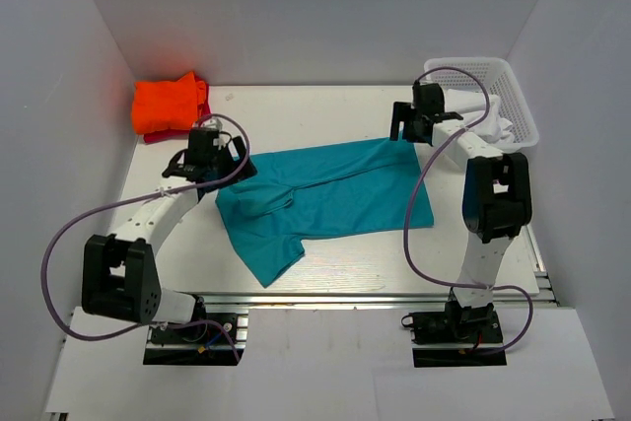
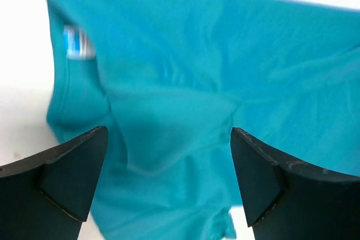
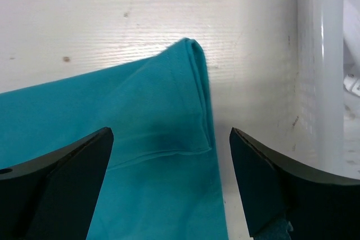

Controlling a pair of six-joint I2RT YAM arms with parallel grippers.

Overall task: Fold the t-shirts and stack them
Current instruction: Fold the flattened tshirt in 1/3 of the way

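both pincers spread, pinching nothing. left pincer (image 2: 169,175) is over the teal shirt (image 1: 325,194) at the collar end, right pincer (image 3: 169,178) over its folded far corner. shirt lies flat on the counter (image 1: 345,268) between them, looks half folded, sleeve sticking out; further folds and stacking not yet done. orange shirt (image 1: 170,104) sits on the red shirt (image 1: 204,96) just beyond the left pincer. neck label (image 2: 77,43) is white, too blurred to read.

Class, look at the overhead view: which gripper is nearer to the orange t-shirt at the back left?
Left. The left gripper hangs close to the orange t-shirt, over the teal t-shirt's left end; the right gripper is far to the right, by the white basket.
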